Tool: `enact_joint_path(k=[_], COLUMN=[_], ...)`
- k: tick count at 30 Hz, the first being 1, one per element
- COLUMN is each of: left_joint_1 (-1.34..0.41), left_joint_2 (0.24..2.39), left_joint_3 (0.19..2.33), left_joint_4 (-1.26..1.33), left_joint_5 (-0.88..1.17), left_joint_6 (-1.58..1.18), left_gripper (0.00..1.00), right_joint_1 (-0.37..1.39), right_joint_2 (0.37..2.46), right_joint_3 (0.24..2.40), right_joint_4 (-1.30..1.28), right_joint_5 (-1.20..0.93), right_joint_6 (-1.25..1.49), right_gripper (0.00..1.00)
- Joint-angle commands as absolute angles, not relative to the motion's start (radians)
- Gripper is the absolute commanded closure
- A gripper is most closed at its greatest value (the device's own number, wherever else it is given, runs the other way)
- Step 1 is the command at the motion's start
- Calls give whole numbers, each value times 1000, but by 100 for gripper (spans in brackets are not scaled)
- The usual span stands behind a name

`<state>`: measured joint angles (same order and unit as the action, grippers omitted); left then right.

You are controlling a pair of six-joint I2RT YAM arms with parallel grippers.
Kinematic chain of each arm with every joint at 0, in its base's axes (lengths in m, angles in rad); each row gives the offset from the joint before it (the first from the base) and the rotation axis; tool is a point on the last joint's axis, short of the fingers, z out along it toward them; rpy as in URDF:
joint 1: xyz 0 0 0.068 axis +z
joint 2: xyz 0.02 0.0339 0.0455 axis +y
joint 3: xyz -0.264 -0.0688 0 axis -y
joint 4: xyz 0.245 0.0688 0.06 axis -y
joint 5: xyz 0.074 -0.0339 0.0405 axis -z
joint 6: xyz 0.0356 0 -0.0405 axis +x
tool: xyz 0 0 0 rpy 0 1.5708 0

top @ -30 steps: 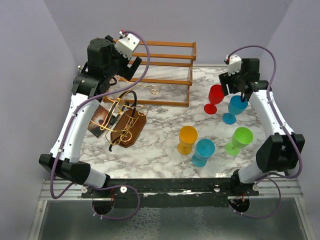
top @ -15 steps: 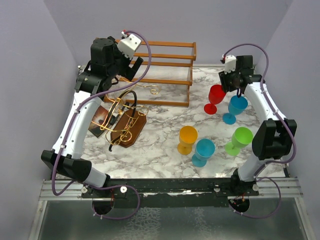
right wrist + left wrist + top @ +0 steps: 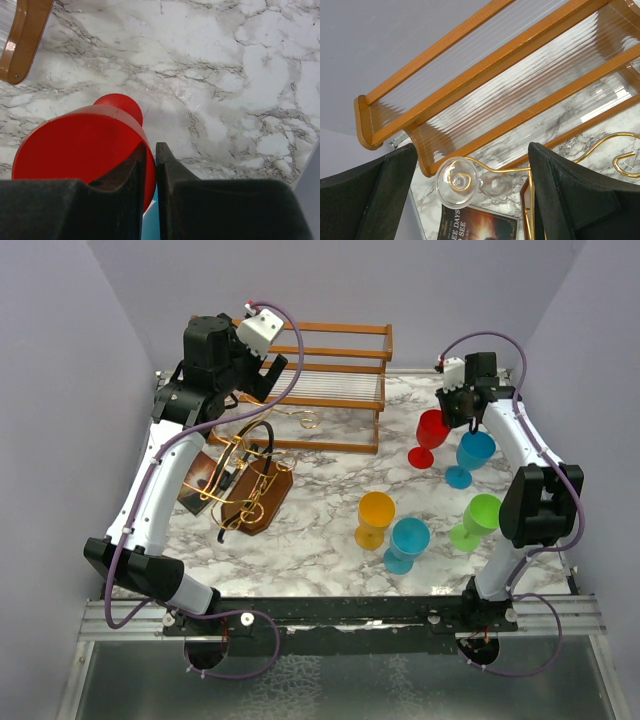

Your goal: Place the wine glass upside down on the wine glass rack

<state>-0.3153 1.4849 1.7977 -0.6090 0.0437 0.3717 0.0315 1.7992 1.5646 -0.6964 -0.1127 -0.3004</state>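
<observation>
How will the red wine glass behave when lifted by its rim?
The red wine glass has a wide bowl on a thin stem, so it probably tips if nudged. Its opaque matte look suggests light plastic, likely not fragile. Pinched off-centre by the right gripper, it may swing.

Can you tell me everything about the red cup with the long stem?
The red wine glass is plain red all over and looks like plastic. It has a round bowl, a thin stem and a round foot. It stands upright on the marble table, right of centre, close beside a blue glass. The right pincer is at its rim, fingers nearly together, and seems to pinch the edge.
</observation>
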Motion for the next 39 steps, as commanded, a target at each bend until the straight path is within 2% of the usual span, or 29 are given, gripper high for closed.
enact_joint_path(k=[1,5,15,27,32,39], left_joint_1=[-312,-311,-310,-311,-311,-310], left_joint_2=[1483,1483,1460,1435,1444,1491], left_joint_3=[1817,1807,1782,1801,1799,1776], left_joint_4=[-583,-560,-525,-484,-423,-279], left_joint_5=[77,59,35,192,297,526], left_joint_6=[372,357,327,122,-67,-378], left_gripper=[3,1,1,1,3,11], right_joint_1=[31,30,31,32,40,133], right_joint_2=[1804,1781,1593,1481,1438,1430], right_joint_3=[1610,1633,1637,1965,1968,1912], right_joint_4=[-713,-732,-735,-879,-760,-519], right_joint_5=[-164,-186,-272,-484,-659,-766], right_joint_6=[-295,-296,-344,-318,-259,-118], right_gripper=[90,98,99,99,99,99])
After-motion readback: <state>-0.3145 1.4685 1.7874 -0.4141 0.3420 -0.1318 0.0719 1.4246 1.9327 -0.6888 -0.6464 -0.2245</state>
